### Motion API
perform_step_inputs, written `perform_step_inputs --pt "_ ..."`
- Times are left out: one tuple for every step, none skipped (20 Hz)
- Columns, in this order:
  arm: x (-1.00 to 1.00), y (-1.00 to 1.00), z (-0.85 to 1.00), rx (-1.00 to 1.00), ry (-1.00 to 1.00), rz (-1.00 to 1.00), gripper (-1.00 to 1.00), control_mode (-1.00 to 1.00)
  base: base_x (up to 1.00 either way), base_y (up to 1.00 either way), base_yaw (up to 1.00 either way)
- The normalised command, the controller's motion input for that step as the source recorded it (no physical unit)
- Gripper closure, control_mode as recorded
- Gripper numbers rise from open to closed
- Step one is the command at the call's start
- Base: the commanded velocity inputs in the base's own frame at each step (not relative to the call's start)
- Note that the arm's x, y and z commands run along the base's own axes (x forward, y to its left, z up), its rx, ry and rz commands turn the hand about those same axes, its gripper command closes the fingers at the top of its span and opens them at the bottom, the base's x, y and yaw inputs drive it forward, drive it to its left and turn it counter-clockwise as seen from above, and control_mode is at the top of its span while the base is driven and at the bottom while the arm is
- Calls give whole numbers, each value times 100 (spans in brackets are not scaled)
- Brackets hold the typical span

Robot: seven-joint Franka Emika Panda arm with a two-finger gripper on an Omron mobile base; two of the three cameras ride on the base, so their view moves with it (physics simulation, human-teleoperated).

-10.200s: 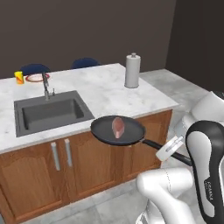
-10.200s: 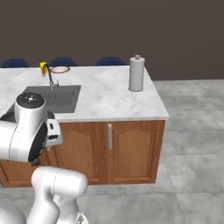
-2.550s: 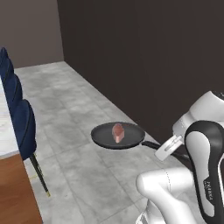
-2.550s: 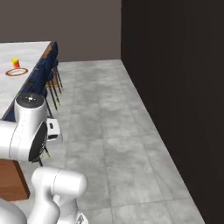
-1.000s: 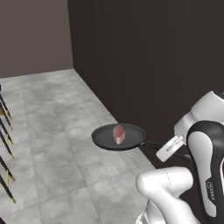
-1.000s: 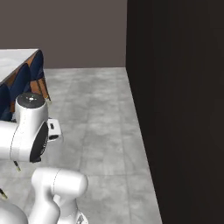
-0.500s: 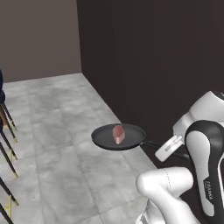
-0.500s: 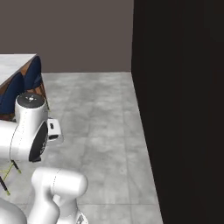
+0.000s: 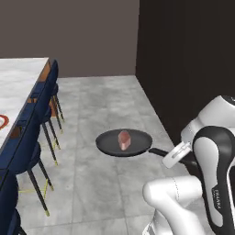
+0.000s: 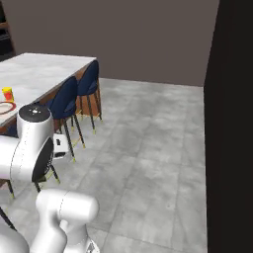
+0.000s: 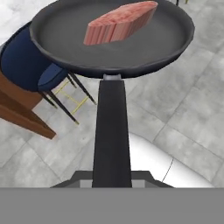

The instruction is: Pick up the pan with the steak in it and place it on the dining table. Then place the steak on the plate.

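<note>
One marble counter [image 10: 44, 66] with blue chairs [image 10: 89, 81] along its edge and one red-rimmed plate [image 10: 6, 108] on top; one black pan [image 9: 124, 142] held level over floor, one steak [image 9: 124, 139] inside, pincer clamped on its handle [image 11: 111, 135].

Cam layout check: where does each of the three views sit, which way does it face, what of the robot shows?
Left base view: behind the arm on its left, looking forward and down at the round black frying pan holding the pinkish-red steak slab above grey floor; white arm at lower right.
Right base view: behind on the right, facing the marble-topped dining table and blue chairs; arm at lower left.
Hand view: on the hand, looking along the pan's handle.
Shared: both base views show the table, chairs and red-rimmed plate.
</note>
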Motion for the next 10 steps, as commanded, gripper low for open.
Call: perform_step_inputs --pt "0 0 0 0 0 0 100 100 0 0 50" --pt "0 0 0 0 0 0 100 100 0 0 50" --pt "0 0 0 0 0 0 100 100 0 0 50" --pt "0 0 0 0 0 0 100 100 0 0 50" --pt "0 0 0 0 0 0 100 100 0 0 50" --pt "0 0 0 0 0 0 100 100 0 0 50" --pt "0 0 0 0 0 0 100 100 0 0 50" --pt "0 0 0 0 0 0 100 100 0 0 50" --pt "0 0 0 0 0 0 100 100 0 0 50" --pt "0 0 0 0 0 0 100 100 0 0 50"
